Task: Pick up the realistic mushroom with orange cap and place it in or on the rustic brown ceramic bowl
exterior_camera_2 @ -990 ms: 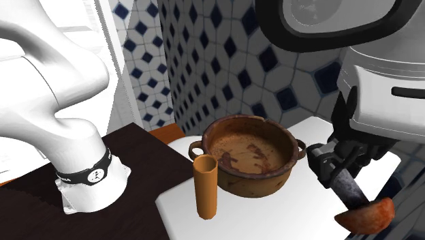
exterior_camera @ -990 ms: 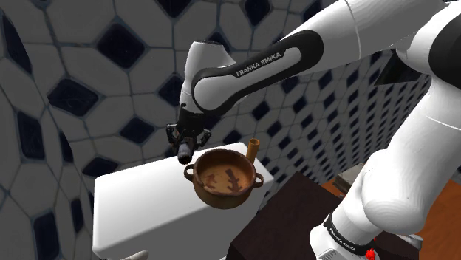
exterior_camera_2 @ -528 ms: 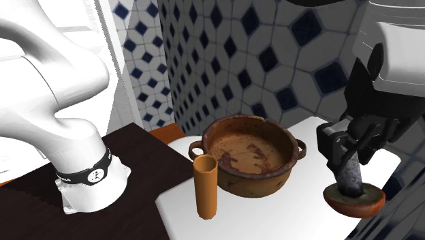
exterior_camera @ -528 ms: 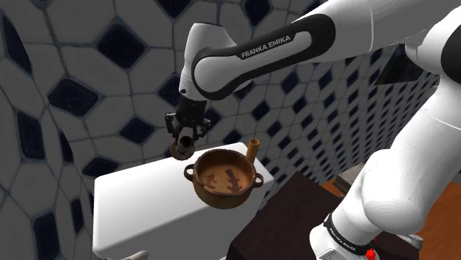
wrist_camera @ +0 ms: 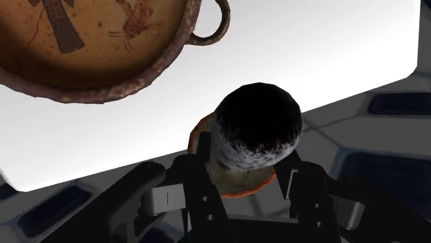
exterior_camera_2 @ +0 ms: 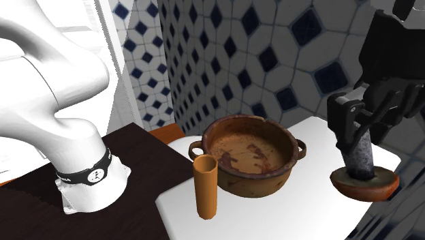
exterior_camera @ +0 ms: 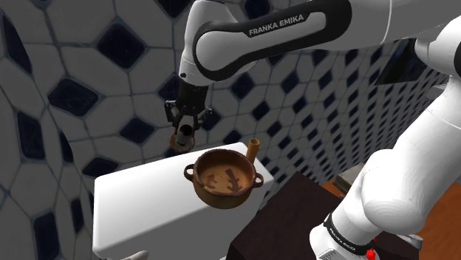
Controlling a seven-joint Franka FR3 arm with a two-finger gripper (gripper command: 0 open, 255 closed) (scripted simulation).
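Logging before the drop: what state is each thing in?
Gripper: shut on the mushroom's stem.
Mushroom: held cap down, lifted, beside the bowl, not over it.
Bowl: upright on the white table, empty.
Cup: upright beside the bowl.

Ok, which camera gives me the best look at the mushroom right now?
The second exterior view: the mushroom hangs side-on, cap down, grey stem clasped in the claw, beside the bowl. The wrist view looks down its stem end; the shoulder view shows it small under the claw.
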